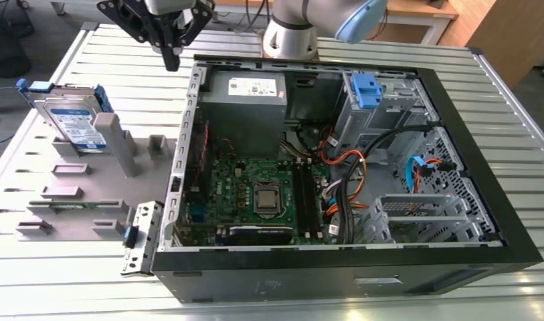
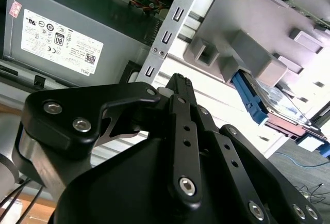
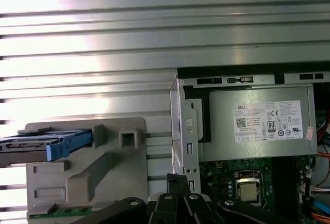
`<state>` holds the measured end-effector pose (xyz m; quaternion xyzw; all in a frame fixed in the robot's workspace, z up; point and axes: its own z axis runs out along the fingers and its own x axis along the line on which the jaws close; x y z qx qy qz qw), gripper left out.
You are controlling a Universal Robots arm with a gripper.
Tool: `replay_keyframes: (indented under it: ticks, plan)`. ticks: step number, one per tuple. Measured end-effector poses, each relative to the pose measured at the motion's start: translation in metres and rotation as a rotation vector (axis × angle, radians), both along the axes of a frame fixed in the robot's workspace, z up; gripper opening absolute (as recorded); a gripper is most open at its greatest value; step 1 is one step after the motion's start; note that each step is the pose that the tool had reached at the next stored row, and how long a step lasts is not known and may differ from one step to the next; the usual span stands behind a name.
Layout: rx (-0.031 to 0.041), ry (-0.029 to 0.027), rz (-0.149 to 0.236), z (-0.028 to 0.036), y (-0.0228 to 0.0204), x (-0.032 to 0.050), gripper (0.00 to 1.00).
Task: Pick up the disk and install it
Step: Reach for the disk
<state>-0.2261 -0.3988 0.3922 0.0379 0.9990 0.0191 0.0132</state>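
The disk (image 1: 75,127) stands on edge in a grey holder (image 1: 122,146) at the exterior view's left, silver with a blue-and-white label and blue side rails. My gripper (image 1: 172,62) hangs above the slatted table beside the open computer case's far corner, some way behind the disk, apart from it. Its fingers are shut together with nothing between them. In the second wrist view the gripper (image 2: 179,82) points toward the case edge, with the disk (image 2: 281,102) lying off to the side. In the first wrist view the disk (image 3: 46,144) shows edge-on in the holder, beside the gripper (image 3: 175,180).
The open computer case (image 1: 343,257) lies on its side, holding a grey power-supply box (image 1: 245,97), a motherboard (image 1: 258,194), loose cables and a blue bracket (image 1: 365,90) in the drive bay. A metal cage (image 1: 415,212) sits near the front. A green memory stick (image 1: 71,205) rests on the fixture.
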Motion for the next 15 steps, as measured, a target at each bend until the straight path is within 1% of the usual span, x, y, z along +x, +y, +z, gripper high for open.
replay_keyframes:
  ticks: [7,15]
  plan:
    - [-0.0004,0.0,0.0,0.0,0.0,-0.0084,0.11]
    - [-0.0005,0.0,0.0,0.0,0.0,-0.0157,0.11]
